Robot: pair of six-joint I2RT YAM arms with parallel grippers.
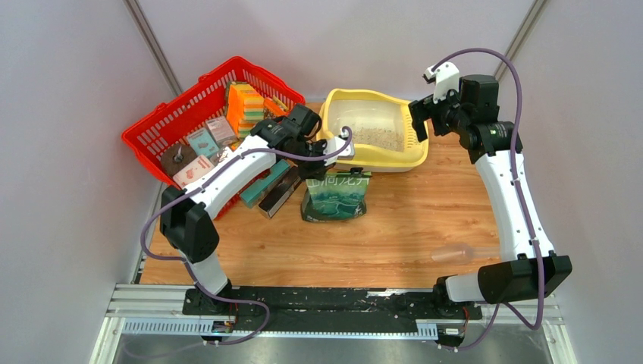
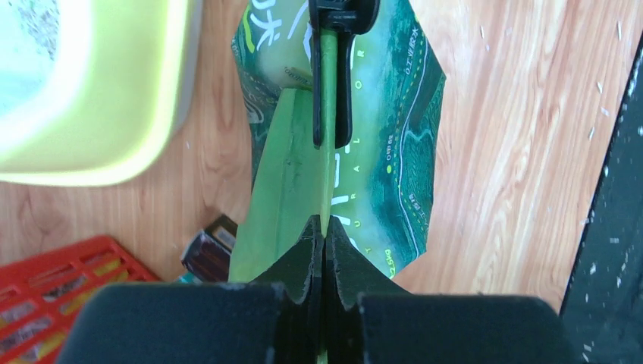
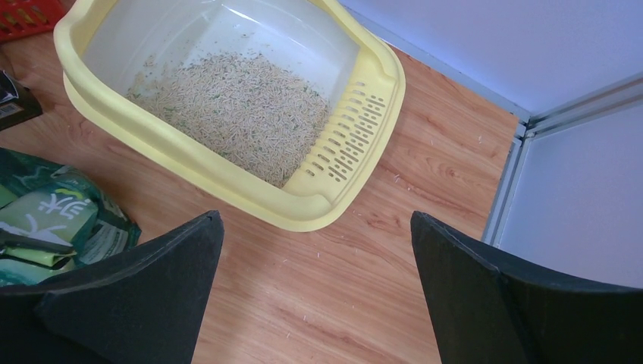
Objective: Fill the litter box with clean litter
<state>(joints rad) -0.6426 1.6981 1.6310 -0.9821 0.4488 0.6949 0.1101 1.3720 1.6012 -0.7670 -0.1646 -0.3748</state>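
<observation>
Nearest, on the wooden table (image 1: 394,235): a green bag (image 1: 335,196), upright, its folded top edge pinched between the pressed-together fingers of the left gripper (image 2: 324,227). Just behind the bag: the litter box (image 1: 379,161), flat on the table, with clean litter (image 3: 235,114) covering the part of the white basin nearest the perforated strip. By the box's right end: the right gripper (image 3: 315,220), fingers spread wide, holding nothing. Far left: a red basket (image 1: 163,125) of packaged goods.
</observation>
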